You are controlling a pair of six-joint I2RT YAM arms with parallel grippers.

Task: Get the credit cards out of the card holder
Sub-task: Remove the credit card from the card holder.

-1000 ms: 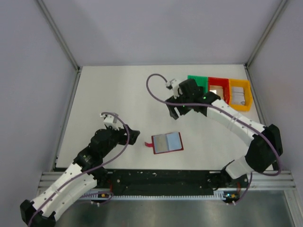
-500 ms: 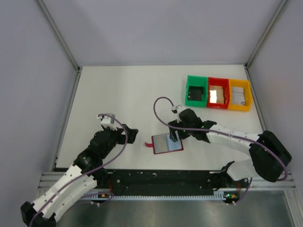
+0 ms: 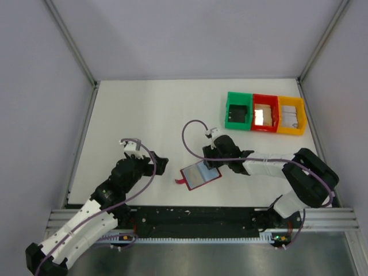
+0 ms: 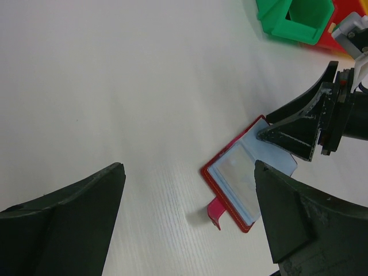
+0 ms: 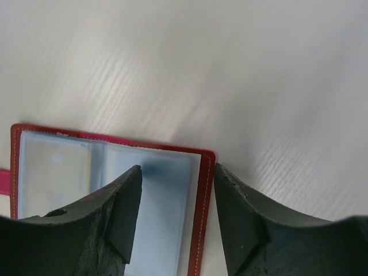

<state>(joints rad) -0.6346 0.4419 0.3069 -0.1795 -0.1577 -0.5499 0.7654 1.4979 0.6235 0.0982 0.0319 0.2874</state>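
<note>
Both gape: left end effector point(image 4: 188, 172) clear, right end effector point(image 5: 177, 172) astride one edge of the flat maroon card holder point(image 3: 194, 177), whose thin, slick pale-blue card point(image 5: 164, 224) likely needs edge-pinching.

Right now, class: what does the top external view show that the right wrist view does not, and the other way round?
Only the top external view: the left tool, open, to the left of the card holder, and the green bin, red bin and yellow bin. Only the right wrist view: pale stitching along the holder's red border. Both: the holder lying open on the table, with the right tool at its right page.
</note>
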